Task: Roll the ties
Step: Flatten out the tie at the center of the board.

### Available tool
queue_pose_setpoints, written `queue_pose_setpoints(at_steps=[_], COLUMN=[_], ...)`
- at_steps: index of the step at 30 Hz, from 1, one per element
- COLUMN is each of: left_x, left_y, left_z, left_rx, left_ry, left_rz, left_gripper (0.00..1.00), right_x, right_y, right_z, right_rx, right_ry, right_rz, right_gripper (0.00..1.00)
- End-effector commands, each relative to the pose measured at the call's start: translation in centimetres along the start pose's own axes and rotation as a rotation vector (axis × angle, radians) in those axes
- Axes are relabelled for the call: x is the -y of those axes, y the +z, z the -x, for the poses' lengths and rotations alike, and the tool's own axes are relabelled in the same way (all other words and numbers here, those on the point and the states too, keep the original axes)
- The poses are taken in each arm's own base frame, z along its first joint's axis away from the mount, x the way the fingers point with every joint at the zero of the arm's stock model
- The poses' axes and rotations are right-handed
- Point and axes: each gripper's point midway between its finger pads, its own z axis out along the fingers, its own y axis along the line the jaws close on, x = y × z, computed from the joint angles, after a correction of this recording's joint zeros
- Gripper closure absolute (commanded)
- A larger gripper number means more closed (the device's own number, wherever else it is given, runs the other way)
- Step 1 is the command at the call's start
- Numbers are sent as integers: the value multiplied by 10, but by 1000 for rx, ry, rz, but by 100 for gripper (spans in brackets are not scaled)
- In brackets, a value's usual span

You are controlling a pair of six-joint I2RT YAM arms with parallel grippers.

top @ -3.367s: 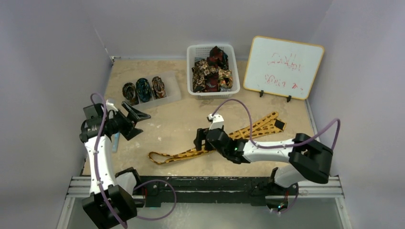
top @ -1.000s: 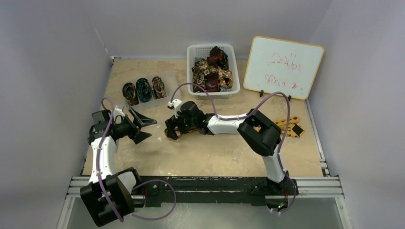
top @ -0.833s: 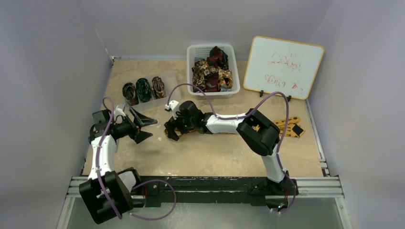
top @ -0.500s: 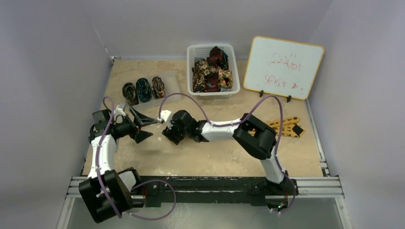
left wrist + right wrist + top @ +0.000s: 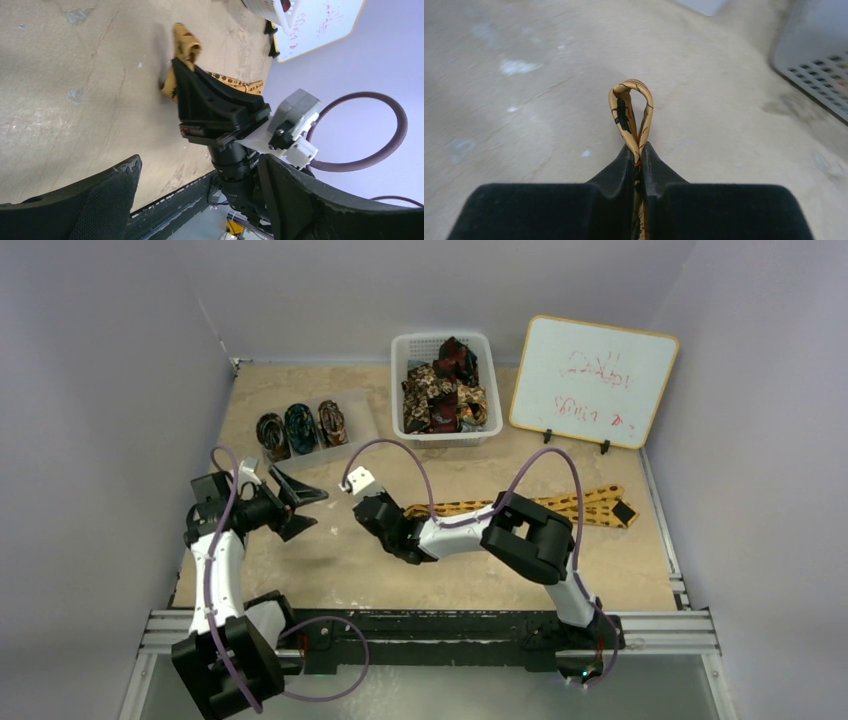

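A golden-yellow tie (image 5: 520, 508) lies stretched across the table, from my right gripper toward the right edge. My right gripper (image 5: 378, 512) is shut on its narrow end. In the right wrist view the right gripper (image 5: 638, 152) pinches the fabric, and a small loop of the tie (image 5: 631, 112) sticks out past the fingertips. My left gripper (image 5: 300, 502) hovers open just left of it, holding nothing. The left wrist view shows the left gripper (image 5: 199, 161) open, facing the right gripper (image 5: 215, 107) and the tie end (image 5: 185, 47).
A white basket (image 5: 400, 350) of loose ties stands at the back centre. A clear tray (image 5: 362, 430) at the back left holds three rolled ties (image 5: 300, 427). A whiteboard (image 5: 592, 380) leans at the back right. The walls are close on both sides.
My right gripper has shut on the yellow tie's end and moved left and a little farther back. The tie now lies drawn out straight to the right. The left arm has barely moved.
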Motion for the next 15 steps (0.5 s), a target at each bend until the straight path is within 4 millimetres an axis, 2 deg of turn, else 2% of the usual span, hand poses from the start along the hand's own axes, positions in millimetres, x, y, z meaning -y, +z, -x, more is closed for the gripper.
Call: queue_pose_setpoints(at_steps=[1, 3, 8, 11, 14, 15], left_x=[-1, -4, -5, -1, 3, 3], left_y=[-5, -9, -28, -38, -46, -47], left_z=[7, 11, 24, 30, 34, 34], left_rx=[66, 102, 224, 290, 336, 342], left_ry=[4, -7, -40, -47, -44, -44], left_rz=[65, 112, 255, 297, 315, 318], left_gripper=[15, 15, 13, 13, 12, 12], right_x=[38, 25, -39, -65, -89, -98], right_y=[-20, -17, -16, -11, -11, -16], right_z=[31, 27, 33, 34, 27, 30], right_rx=[154, 141, 134, 91, 53, 50], right_ry=[153, 180, 232, 297, 334, 345], right_rz=[-299, -292, -184, -125, -33, 34], right_gripper=[92, 92, 89, 86, 69, 61])
